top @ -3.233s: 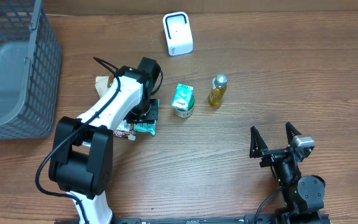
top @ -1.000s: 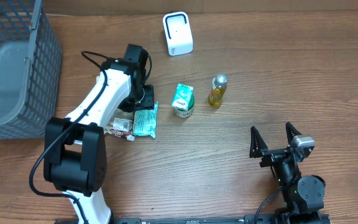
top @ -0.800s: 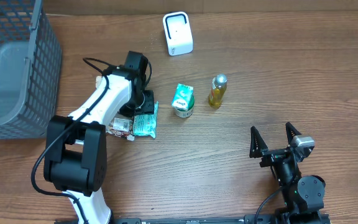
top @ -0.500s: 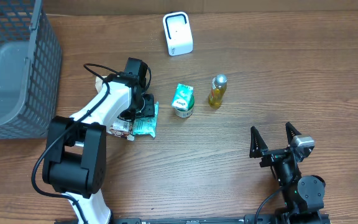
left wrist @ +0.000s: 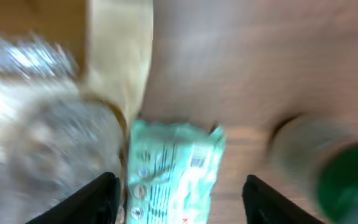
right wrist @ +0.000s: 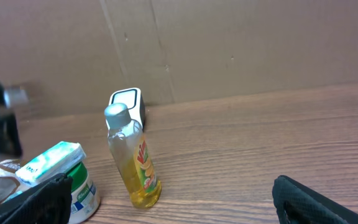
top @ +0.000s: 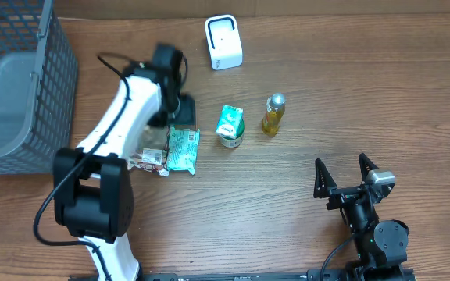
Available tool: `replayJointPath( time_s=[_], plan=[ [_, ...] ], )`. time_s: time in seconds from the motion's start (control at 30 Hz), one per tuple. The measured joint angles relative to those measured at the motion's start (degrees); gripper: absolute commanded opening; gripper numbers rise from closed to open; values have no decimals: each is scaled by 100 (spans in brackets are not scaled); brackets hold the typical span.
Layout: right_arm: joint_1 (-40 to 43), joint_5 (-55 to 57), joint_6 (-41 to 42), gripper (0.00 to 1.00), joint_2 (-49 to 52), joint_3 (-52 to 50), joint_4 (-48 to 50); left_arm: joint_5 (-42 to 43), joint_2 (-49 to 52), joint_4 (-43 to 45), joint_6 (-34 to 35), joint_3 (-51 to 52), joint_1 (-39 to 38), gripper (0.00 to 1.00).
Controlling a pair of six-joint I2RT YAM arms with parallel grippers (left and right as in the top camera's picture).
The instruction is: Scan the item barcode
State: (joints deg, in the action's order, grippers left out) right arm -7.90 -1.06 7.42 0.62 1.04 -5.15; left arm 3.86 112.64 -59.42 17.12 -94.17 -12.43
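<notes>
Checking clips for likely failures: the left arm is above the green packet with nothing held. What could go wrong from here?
1. The green packet lies flat on the table under the open left gripper. Its jaws may slide off the packet or pinch only an edge.
2. Other wrappers lie right beside it, so a grab could catch one too.
3. The green carton rests on a jar close on the other side and might get knocked off.

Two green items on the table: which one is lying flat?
The green packet, nearer the basket: it lies flat, printed face up. The green carton rests on top of a jar beside the bottle.
</notes>
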Motion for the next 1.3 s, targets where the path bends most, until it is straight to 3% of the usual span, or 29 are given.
replayJointPath(
  time_s=[0.03, 0.47, 1.3],
  plan=[
    [0, -2, 0, 100, 0, 0, 0, -13, 0, -42, -35, -201, 48, 100],
    [0, 0, 2, 100, 0, 0, 0, -1491, 0, -61, -61, -549, 793, 100],
    [0, 0, 0, 100, 0, 0, 0, -1659, 0, -63, -61, -549, 876, 100]
  ],
)
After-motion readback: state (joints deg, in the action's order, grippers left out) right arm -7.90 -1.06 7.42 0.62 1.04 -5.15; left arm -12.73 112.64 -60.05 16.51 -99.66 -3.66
